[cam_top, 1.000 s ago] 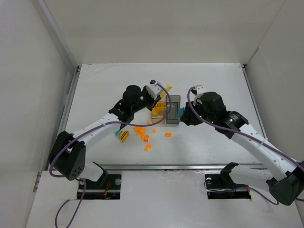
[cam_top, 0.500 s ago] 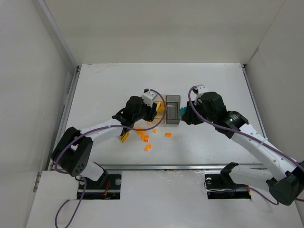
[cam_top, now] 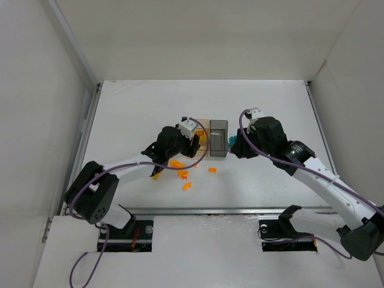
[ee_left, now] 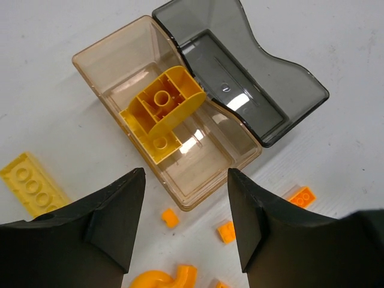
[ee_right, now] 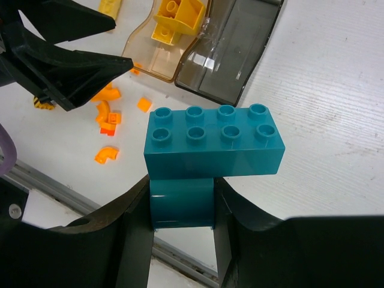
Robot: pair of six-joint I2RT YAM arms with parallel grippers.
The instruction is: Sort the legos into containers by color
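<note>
The amber-tan bin (ee_left: 96, 66) holds a stack of yellow legos (ee_left: 162, 114). The grey bin (ee_left: 264, 90) lies against it and looks empty. My left gripper (ee_left: 186, 204) is open and empty, hovering over the amber bin's near end and small orange legos (ee_left: 227, 231). In the top view it (cam_top: 191, 141) covers part of the amber bin (cam_top: 204, 127). My right gripper (ee_right: 182, 193) is shut on a teal lego stack (ee_right: 213, 141), held above the table just right of the grey bin (cam_top: 218, 139). Several orange legos (cam_top: 180, 171) lie in front of the bins.
A flat yellow lego (ee_left: 30, 183) lies on the table left of the amber bin. A yellow black-striped lego (cam_top: 156, 174) shows partly under my left arm. The table's metal front rail (cam_top: 198, 210) runs close in front of the orange pieces. White walls stand left and right.
My left gripper has dropped and pulled back from above the amber bin toward its near end; its arm now covers most of the striped lego. My right gripper has hardly moved.
</note>
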